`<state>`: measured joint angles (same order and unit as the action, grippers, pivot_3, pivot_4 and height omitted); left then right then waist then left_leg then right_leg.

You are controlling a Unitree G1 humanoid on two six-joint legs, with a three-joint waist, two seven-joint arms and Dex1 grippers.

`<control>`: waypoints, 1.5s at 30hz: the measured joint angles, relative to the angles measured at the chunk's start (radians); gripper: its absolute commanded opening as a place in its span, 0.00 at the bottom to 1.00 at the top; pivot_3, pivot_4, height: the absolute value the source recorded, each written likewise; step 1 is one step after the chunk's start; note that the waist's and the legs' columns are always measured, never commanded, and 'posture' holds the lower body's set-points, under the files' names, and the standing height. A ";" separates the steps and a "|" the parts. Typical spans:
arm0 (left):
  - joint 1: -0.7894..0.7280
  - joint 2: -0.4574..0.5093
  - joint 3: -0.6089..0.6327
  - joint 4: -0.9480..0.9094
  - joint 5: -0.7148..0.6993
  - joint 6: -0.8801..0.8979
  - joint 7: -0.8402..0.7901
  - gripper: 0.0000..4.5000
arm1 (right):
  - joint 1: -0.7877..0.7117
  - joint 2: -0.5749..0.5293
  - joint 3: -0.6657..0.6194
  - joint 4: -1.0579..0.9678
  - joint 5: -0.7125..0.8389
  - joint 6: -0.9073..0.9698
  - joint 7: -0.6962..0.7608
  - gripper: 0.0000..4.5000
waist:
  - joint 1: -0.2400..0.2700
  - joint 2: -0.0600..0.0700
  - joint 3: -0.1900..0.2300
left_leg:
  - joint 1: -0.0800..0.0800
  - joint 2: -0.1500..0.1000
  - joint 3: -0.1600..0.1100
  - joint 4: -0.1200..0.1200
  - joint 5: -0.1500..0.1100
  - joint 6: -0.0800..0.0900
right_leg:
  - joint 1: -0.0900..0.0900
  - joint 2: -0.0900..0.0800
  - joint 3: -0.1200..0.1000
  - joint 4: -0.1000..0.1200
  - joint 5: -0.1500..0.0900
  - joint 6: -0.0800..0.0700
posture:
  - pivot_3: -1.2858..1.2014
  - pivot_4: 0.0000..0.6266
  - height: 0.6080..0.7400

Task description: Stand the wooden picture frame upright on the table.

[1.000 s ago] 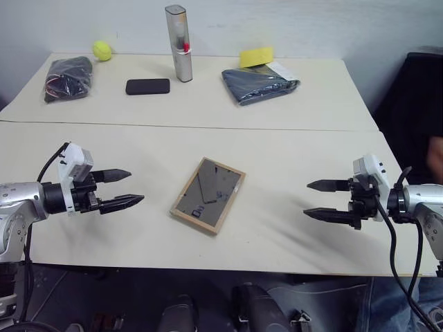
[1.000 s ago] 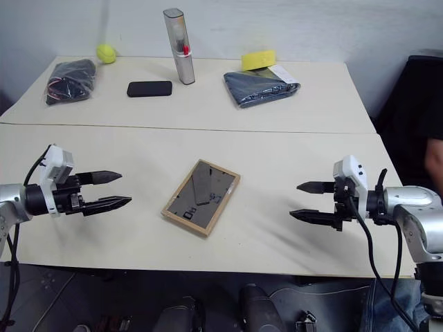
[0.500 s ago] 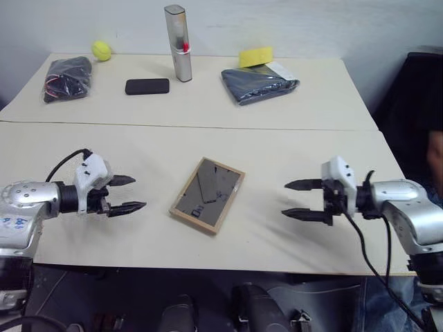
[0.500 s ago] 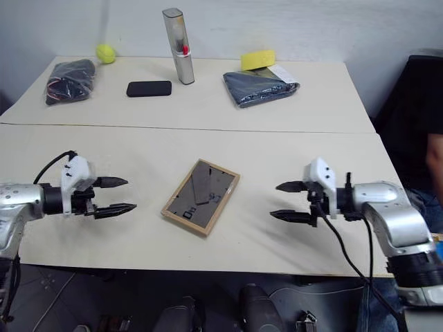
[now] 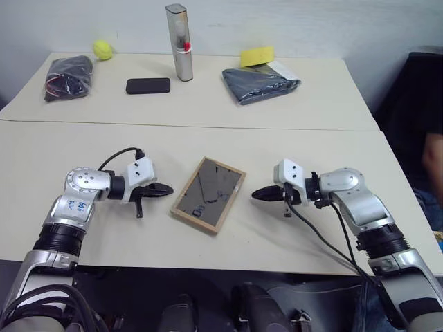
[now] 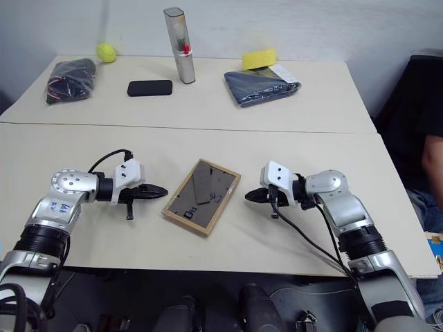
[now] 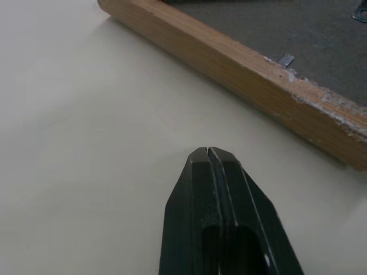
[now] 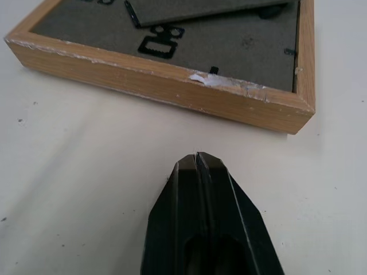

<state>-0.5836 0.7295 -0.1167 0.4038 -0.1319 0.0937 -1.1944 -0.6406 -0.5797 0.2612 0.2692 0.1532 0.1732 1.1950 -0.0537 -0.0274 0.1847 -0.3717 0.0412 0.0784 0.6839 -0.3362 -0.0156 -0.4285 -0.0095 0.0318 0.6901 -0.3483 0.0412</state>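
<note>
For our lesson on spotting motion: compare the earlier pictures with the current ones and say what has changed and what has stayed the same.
Both arms swung inward toward the frame. The left tool and right tool, open a second ago, have shut on nothing; each tip now sits near a long edge of the frame without touching it. The frame stays flat, back side up, on the table. Nothing behind it moved.

wooden picture frame (image 6: 201, 196) flat on table (image 6: 208, 149), closed left tool (image 6: 160, 191) and right tool (image 6: 250, 196) flanking it
</note>
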 measured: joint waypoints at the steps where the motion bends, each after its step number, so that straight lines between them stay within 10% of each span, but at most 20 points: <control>1: 0.008 -0.007 -0.003 -0.023 -0.019 0.038 -0.021 0.01 | -0.018 0.019 0.006 0.023 -0.013 -0.006 -0.012 0.00 | -0.002 0.000 0.000 | 0.000 0.000 0.000 0.000 0.000 0.000 | 0.000 0.000 0.000 0.000 0.000 0.000 | 0.52 0.24 1.00; 11: 0.068 -0.052 -0.001 -0.238 -0.145 0.370 -0.023 0.01 | -0.088 0.072 0.007 0.127 -0.078 -0.063 -0.060 0.00 | -0.004 0.000 0.000 | 0.000 0.000 0.000 0.000 0.000 -0.001 | 0.000 0.000 0.000 0.001 0.000 0.000 | 0.52 0.24 1.00; 27: 0.084 -0.037 0.218 -0.354 -0.493 1.411 0.168 1.00 | -0.021 -0.081 0.085 -0.045 -0.234 -0.262 0.038 0.00 | -0.002 0.000 -0.001 | 0.003 0.000 -0.001 0.000 0.001 -0.002 | 0.002 0.000 0.000 0.001 0.000 0.000 | 0.52 0.24 1.00; 40: 0.016 -0.269 0.236 -0.358 -0.511 1.450 0.356 1.00 | -0.018 0.001 0.147 -0.110 -0.274 -0.236 0.053 0.00 | 0.021 0.002 -0.004 | 0.017 -0.001 -0.002 -0.002 0.000 -0.001 | 0.018 0.000 -0.001 -0.004 0.000 0.000 | 0.52 0.24 1.00; 45: 0.015 -0.337 0.249 -0.359 -0.543 1.512 0.399 0.74 | -0.016 0.011 0.148 -0.113 -0.275 -0.237 0.038 0.00 | 0.021 0.001 -0.003 | 0.016 -0.001 -0.002 -0.002 0.000 -0.002 | 0.016 0.001 0.000 -0.003 0.000 0.000 | 0.52 0.24 1.00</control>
<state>-0.5691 0.3928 0.1319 0.0453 -0.6754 1.6062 -0.7957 -0.6567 -0.5684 0.4096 0.1567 -0.1216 -0.0642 1.2333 -0.0332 -0.0260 0.1817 -0.3557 0.0406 0.0767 0.6822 -0.3362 -0.0176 -0.4124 -0.0090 0.0314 0.6868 -0.3486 0.0413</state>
